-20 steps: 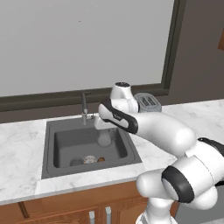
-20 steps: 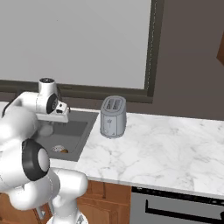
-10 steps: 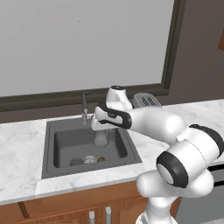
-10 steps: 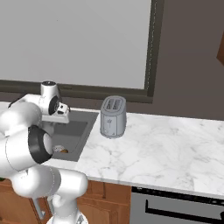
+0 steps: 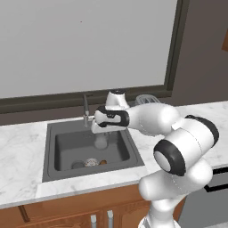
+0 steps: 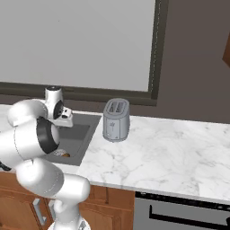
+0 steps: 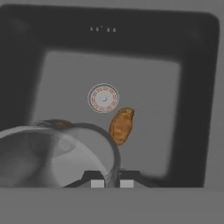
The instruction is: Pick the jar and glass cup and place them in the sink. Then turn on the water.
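Your gripper (image 7: 112, 183) pinches the thin rim of the translucent glass cup (image 5: 101, 141), holding it above the dark, square sink (image 5: 58, 156) beside the slim faucet (image 5: 86, 109). The jar (image 5: 91, 162) of brown-golden bits lies on the basin floor near the round silver drain (image 7: 103, 98).

Over the sink (image 5: 52, 153), the gripper (image 7: 112, 178) pinches the rim of the glass cup (image 5: 101, 140), which hangs above the basin and fills the lower left of the hand view. On the sink floor lie the jar (image 5: 91, 162) and a brown item (image 7: 121, 125) beside the drain (image 7: 103, 98) — the rest of the floor is bare. The faucet (image 5: 85, 109) rises at the sink's back edge, just beside the hand — close quarters. A toaster (image 6: 115, 119) stands right of the sink.
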